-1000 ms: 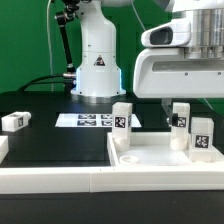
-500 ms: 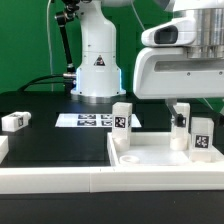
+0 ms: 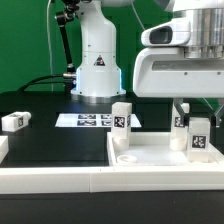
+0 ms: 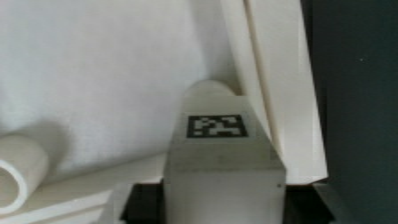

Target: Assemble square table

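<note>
Clamping the held leg (image 4: 221,165), the end effector (image 4: 222,202) had pads (image 4: 306,205) flush on both its sides, at the table top's (image 3: 150,158) near corner on the exterior view's right. Table top sat by the bench's (image 3: 50,140) near edge with second leg (image 3: 121,118) and third leg (image 3: 200,136) upright on it; fourth leg (image 3: 15,121) lay by the bench edge, exterior view's left.

Our Panda arm (image 3: 97,50) stands upright at twelve o'clock in the exterior view, and its wrist (image 3: 185,62) hangs low at two o'clock. We see the gripper (image 4: 222,203) pointing straight down, fingers (image 4: 143,205) pressed flush against both sides of a white leg (image 4: 222,150).
</note>
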You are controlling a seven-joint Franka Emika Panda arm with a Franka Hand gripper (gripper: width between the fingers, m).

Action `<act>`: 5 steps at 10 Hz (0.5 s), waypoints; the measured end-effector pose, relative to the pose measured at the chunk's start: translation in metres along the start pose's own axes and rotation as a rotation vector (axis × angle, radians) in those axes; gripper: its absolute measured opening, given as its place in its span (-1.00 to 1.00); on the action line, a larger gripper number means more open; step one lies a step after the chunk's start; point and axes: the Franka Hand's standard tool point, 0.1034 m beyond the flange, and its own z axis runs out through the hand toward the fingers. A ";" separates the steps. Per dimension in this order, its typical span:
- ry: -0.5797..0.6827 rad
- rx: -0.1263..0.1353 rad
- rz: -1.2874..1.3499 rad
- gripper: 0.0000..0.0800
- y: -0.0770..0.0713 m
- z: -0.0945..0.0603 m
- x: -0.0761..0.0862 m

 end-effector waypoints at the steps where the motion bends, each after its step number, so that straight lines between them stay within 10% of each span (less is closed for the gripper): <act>1: 0.000 0.000 0.105 -0.28 0.000 0.000 0.000; 5: 0.020 0.018 0.461 -0.28 -0.001 0.000 -0.001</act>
